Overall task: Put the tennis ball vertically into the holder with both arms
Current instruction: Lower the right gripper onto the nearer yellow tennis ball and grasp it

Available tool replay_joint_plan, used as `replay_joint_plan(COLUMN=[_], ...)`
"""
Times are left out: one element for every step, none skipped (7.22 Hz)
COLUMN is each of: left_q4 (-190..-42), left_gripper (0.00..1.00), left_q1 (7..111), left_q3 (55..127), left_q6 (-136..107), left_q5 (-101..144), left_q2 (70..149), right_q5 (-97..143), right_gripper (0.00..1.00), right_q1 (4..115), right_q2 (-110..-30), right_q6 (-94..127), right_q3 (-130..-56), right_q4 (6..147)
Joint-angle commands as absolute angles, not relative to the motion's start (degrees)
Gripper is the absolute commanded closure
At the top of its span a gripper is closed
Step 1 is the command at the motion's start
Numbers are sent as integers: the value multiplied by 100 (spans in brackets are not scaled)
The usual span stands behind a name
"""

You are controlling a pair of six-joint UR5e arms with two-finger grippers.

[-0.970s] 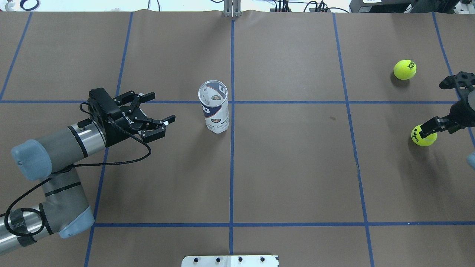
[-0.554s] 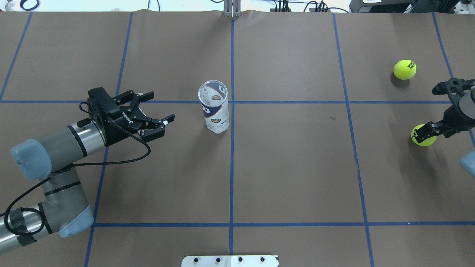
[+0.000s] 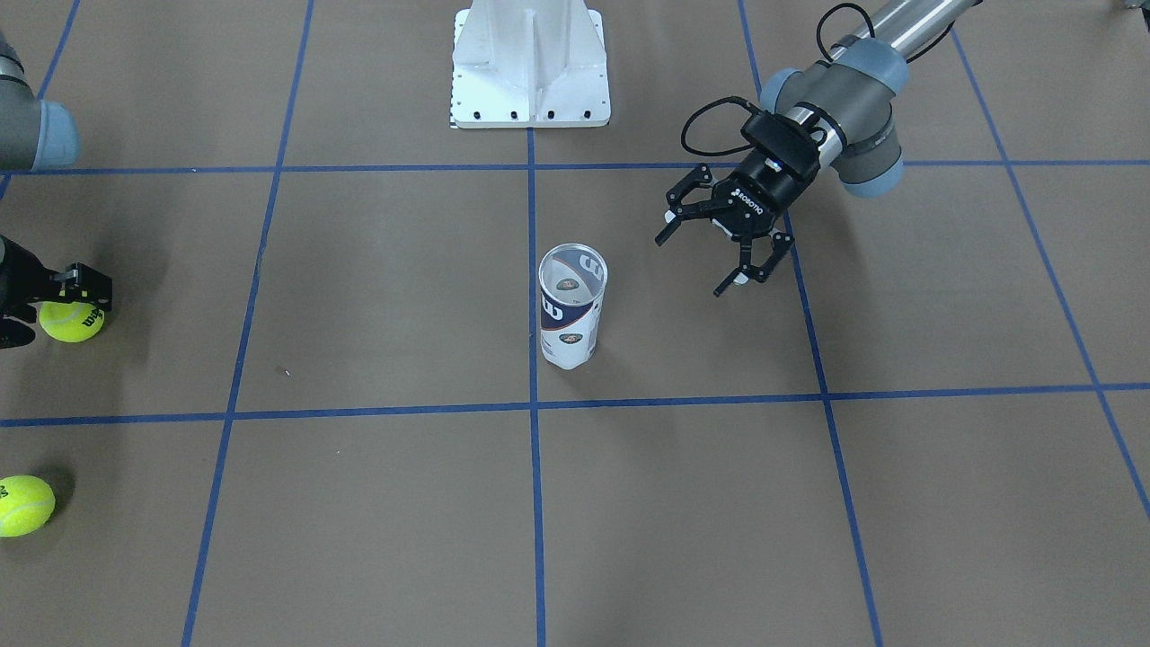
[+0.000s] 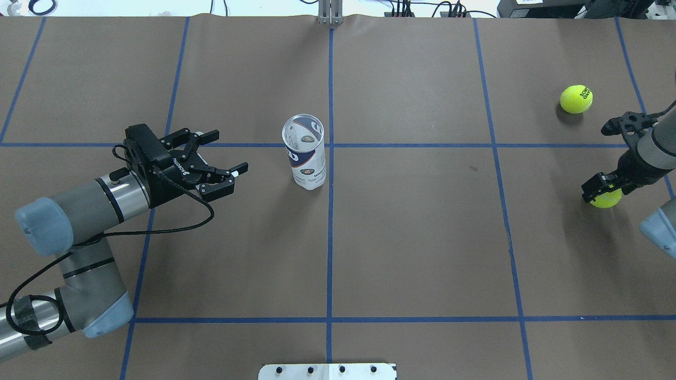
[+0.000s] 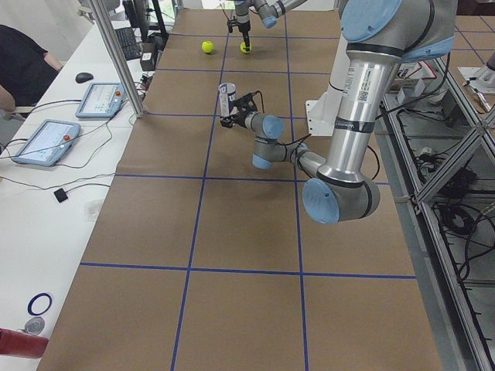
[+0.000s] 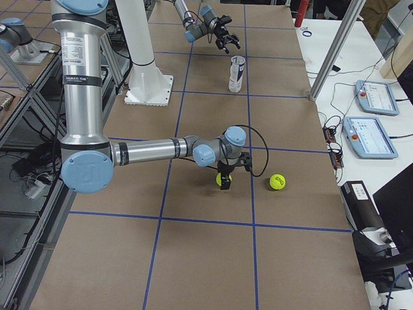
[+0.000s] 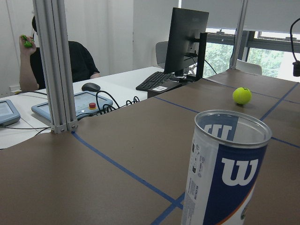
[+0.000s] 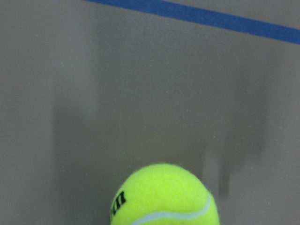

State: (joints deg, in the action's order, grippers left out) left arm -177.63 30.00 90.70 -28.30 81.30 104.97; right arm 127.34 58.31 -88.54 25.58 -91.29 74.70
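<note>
The holder (image 4: 303,153) is a clear can with a navy "W" label. It stands upright and empty at the table's centre, and also shows in the front view (image 3: 572,305) and close up in the left wrist view (image 7: 227,173). My left gripper (image 4: 227,158) is open and empty, level with the can and apart from it on its left. My right gripper (image 4: 597,160) is open, fingers pointing down over a tennis ball (image 4: 607,200) at the right edge. One finger partly covers that ball. The ball lies on the table in the right wrist view (image 8: 161,197).
A second tennis ball (image 4: 576,99) lies farther back on the right. The white pedestal base (image 3: 530,63) stands at the robot's side of the table. An aluminium post (image 7: 51,65), tablets and a seated person are beyond the far edge.
My right gripper has moved down and now hangs over the nearer ball, covering part of it. The left arm and the can have hardly moved.
</note>
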Motion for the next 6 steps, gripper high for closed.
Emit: replay_joint_plan(left_q4=[-17763, -17763, -17763, -17763, -17763, -17763], left_gripper=[1, 1, 1, 1, 1, 1], left_q1=[3006, 2997, 2997, 2997, 2980, 2979], left_q3=[9044, 9035, 9035, 9026, 8992, 9000], left_q6=[-2830, -2830, -2830, -2830, -2830, -2830], left_q5=[8130, 8130, 8130, 8130, 8130, 8130], left_q2=[10494, 10503, 10503, 10503, 10512, 10520], right_q5=[12735, 12735, 12735, 12744, 12770, 12779], right_gripper=[1, 3, 10, 19, 28, 48], right_q1=[5827, 5827, 5827, 5827, 5827, 5836], right_q2=[-8719, -8719, -8710, -8710, -8710, -8710], right_q6=[2549, 2540, 2540, 2531, 2514, 2479], right_q3=[-9044, -9018, -9000, -8991, -8991, -8991], right_q4=[7471, 7471, 7471, 7471, 7471, 7471])
